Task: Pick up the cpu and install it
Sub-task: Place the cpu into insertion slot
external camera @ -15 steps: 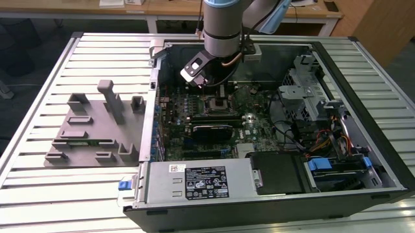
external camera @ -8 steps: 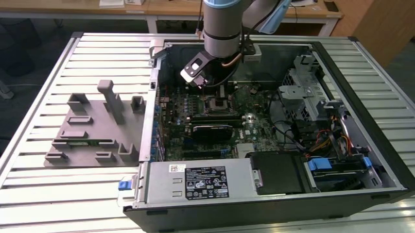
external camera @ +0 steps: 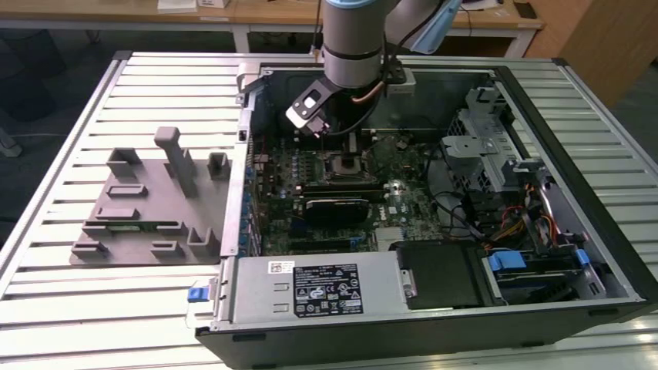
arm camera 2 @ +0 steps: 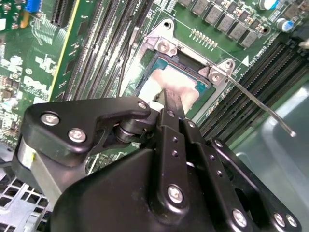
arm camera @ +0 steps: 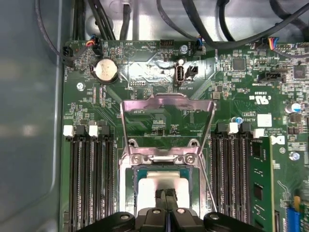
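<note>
Above centre of the exterior view, inside the open black computer case (external camera: 411, 339), my claw (arm camera: 166, 193) is pressed together, tips straight down on the flat silvery square cpu (arm camera: 149, 186) lying in its metal-framed motherboard socket (arm camera: 140, 157).

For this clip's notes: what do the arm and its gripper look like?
The grey tubular robot arm has a light blue joint cap and a dark wrist section with an orange cable looped beside it. The matte black gripper is built of flat linkage plates with silver screw heads, tapering to two slim dark fingers.
</note>
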Controlling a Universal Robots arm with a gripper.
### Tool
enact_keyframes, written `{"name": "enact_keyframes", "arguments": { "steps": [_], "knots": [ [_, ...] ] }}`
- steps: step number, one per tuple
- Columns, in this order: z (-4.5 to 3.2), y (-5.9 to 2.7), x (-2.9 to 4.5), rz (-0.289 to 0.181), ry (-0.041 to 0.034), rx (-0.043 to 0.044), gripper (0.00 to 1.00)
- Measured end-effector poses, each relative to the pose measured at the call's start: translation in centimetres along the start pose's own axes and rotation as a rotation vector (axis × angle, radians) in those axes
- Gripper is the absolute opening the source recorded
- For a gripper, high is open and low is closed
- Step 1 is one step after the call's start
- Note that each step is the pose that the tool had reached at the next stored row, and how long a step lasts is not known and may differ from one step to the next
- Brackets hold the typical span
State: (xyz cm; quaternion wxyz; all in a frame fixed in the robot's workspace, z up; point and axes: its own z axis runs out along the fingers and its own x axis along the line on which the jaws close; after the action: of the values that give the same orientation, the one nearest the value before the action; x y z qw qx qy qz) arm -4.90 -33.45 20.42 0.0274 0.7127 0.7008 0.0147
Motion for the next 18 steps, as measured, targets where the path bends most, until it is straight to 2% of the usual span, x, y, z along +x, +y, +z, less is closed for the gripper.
{"name": "enact_keyframes", "arguments": {
  "steps": [13,15,18],
  "knots": [
    [-3.99,0.24,-0.07,0.000,-0.0003,-0.0051,0.11],
    [-4.39,0.26,-0.08,0.000,-0.0002,-0.0056,0.11],
    [-4.44,0.26,-0.07,0.000,0.0002,-0.0058,0.11]
  ]
}}
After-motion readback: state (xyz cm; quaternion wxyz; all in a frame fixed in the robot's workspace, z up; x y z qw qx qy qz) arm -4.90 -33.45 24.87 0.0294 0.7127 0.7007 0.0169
